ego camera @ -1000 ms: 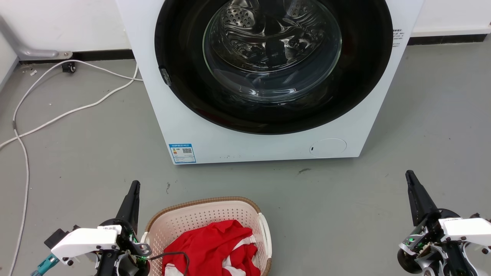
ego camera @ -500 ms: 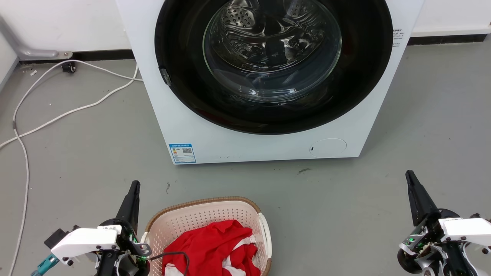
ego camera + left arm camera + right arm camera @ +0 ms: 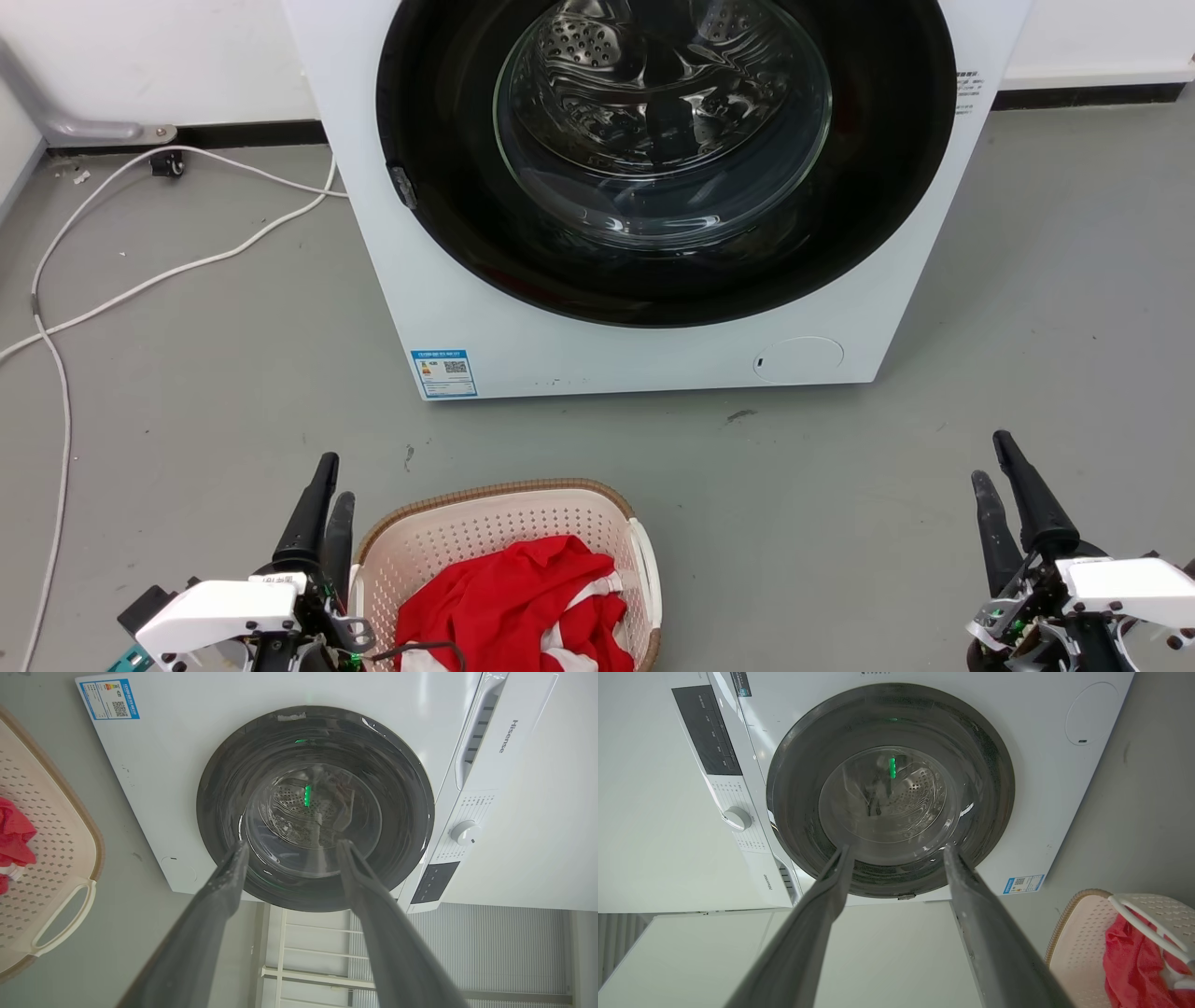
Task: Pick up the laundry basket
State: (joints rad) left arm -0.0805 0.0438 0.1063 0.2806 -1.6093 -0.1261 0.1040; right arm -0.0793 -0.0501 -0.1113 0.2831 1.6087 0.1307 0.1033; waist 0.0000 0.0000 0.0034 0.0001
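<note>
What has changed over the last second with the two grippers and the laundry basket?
Both grippers opened: the left gripper and the right gripper each showed one dark spike, now two fingers apart, slightly lower in view. Nothing grasped. The laundry basket, its red garment and the washing machine stayed put.

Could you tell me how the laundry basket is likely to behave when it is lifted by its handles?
The laundry basket looks like perforated plastic, so it is probably light and may flex a little. Its load, a red garment, looks soft, adding little weight. Lifted by one white handle alone, it would likely tilt.
</note>
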